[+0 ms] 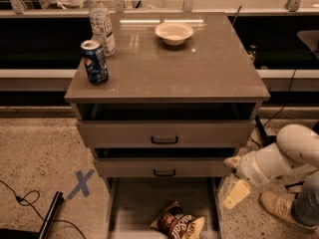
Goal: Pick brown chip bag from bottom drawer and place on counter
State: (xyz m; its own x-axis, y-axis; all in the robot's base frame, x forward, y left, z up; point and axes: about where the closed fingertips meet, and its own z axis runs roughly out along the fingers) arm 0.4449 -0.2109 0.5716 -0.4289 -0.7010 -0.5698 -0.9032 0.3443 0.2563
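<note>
The brown chip bag (178, 224) lies on the floor of the pulled-out bottom drawer (134, 203), near its front, pale yellow end to the right. My gripper (234, 178) hangs on the white arm just right of the cabinet, level with the middle drawer and above and to the right of the bag. Its two pale fingers (237, 194) are spread apart and hold nothing. The glossy counter (199, 68) tops the cabinet.
On the counter stand a blue soda can (94, 62), a clear water bottle (101, 24) and a white bowl (174, 33). Two upper drawers (164, 133) are slightly out. A person's shoe (276, 209) is at the right. A blue tape X (79, 184) and cables lie on the left floor.
</note>
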